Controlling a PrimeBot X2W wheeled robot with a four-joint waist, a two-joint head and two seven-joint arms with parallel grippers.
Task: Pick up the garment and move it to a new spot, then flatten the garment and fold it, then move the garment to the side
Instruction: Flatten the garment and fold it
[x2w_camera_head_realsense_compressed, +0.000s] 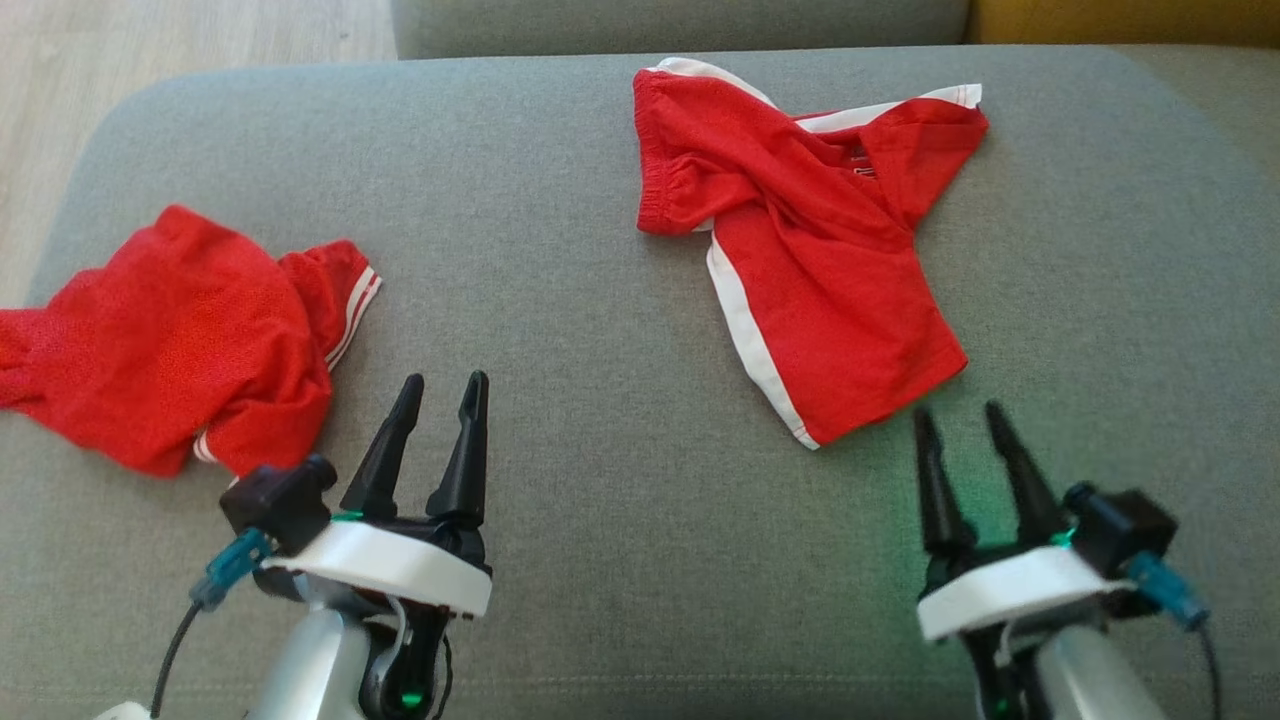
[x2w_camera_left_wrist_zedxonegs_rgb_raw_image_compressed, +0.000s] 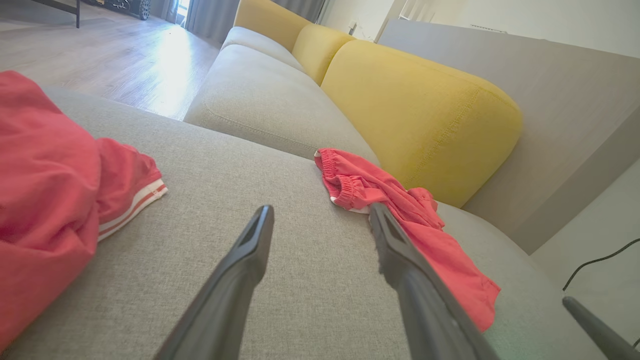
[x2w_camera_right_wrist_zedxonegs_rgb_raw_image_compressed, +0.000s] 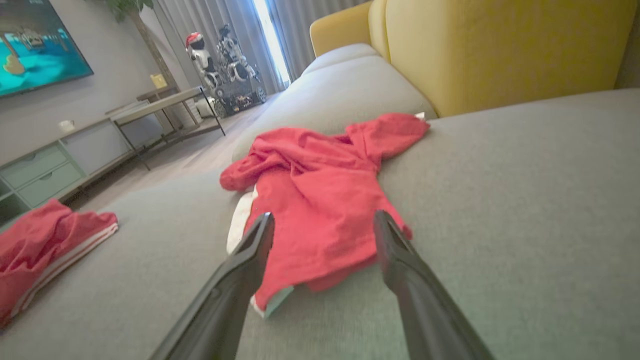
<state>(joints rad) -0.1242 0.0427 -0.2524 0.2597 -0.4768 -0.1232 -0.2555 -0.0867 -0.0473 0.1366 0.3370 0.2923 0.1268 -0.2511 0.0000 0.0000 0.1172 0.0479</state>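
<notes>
Head view first: spotting the red garment with white side stripe (x2w_camera_head_realsense_compressed: 830, 300) lying right of centre on the grey seat cushion (x2w_camera_head_realsense_compressed: 580, 300), reaching almost to the far edge. Sitting just ahead of the right gripper (x2w_camera_head_realsense_compressed: 957, 410), near hem close to the fingertips but not touching. Well apart from the left gripper (x2w_camera_head_realsense_compressed: 446, 380), off ahead and to its right. Both pairs of dark fingers spread wide, released, gripping nothing, hovering over bare cushion.

Over to the right wrist view: seeing the near hem framed between the two fingers, cloth just beyond the tips, no contact. Left wrist view: catching the same piece past the right-hand finger, close to the yellow backrest (x2w_camera_left_wrist_zedxonegs_rgb_raw_image_compressed: 425, 110).

Now the look of it: bright red, mesh-like fabric, white band down one side and another along the top edge. Gathered elastic edge at the far left. Twisted and bunched across the middle, flatter toward the near hem. Small label peeking out near the top.

Also noting a second red garment (x2w_camera_head_realsense_compressed: 170, 340) crumpled at the cushion's left edge, striped hem turned toward the left gripper, near it, well apart from the first piece.
</notes>
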